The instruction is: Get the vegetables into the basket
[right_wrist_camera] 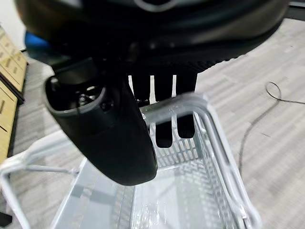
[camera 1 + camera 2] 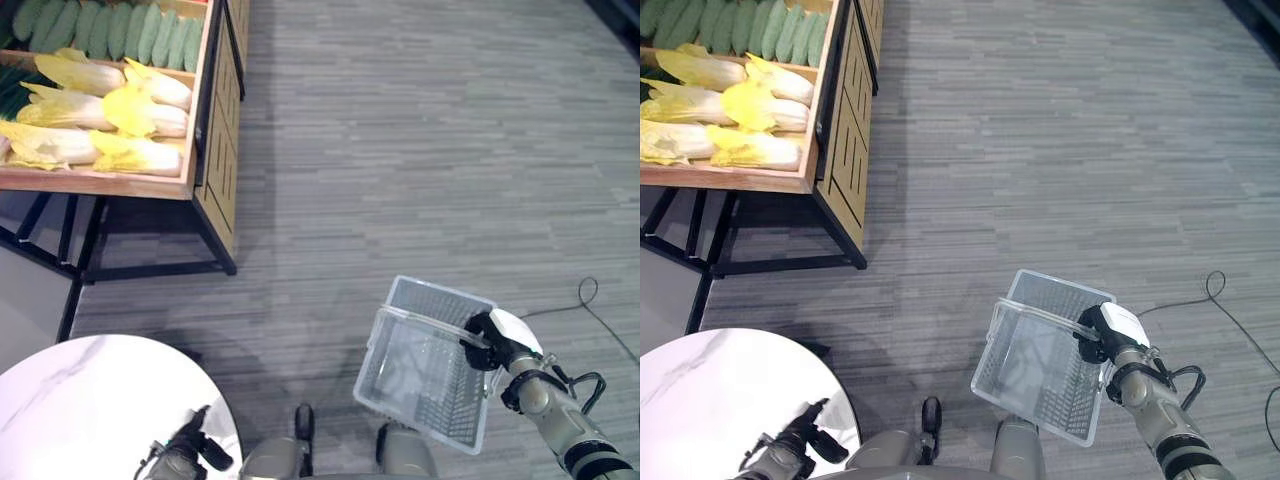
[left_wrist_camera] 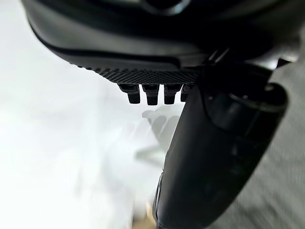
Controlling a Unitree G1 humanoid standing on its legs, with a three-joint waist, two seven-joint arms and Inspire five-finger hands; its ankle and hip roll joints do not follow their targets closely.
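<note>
While the right hand carries it, basket: a clear, mesh-walled plastic basket is seen hanging tilted above the grey striped carpet floor, well apart from the stand.
Left eye view, right hand: the dark right hand, white-covered on the back, is curled over the basket's rim handle at the basket's right side.
Left eye view, vegetables: pale yellow-white cabbages and green cucumbers are laid in the wooden display stand, far up and left of the basket; none is seen inside the basket.
Left eye view, table: a round white marble-look table is placed left of the basket.
Left eye view, left hand: the dark left hand is held over the table's edge, left of the basket.
Right eye view: the same layout is shown, with the basket gripped from its right side.
Left wrist view, left hand: the fingers are seen open over the white tabletop, holding nothing.
Right wrist view, right hand: the fingers are hooked round the basket's pale handle bar, with the thumb in front; the basket's inside is seen bare.
</note>
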